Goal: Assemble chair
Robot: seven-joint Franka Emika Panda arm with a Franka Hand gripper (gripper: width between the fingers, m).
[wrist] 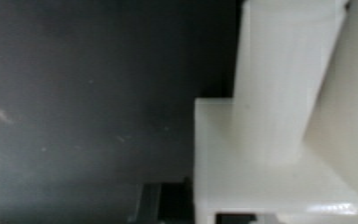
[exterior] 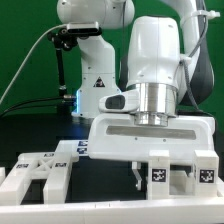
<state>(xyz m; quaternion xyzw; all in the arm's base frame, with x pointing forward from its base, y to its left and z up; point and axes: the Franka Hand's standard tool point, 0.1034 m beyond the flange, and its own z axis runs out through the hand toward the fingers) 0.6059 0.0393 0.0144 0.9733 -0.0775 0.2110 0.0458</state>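
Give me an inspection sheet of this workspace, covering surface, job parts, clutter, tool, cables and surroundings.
Surface: dark table.
Job's things: white chair parts with marker tags at the front of the exterior view; one white part fills the right side of the wrist view.
Clutter: nothing seen.
Grippers: tool shut, low among the parts; a grip cannot be confirmed.
Cables: black cable arcing to the robot arm.
Surroundings: green backdrop.
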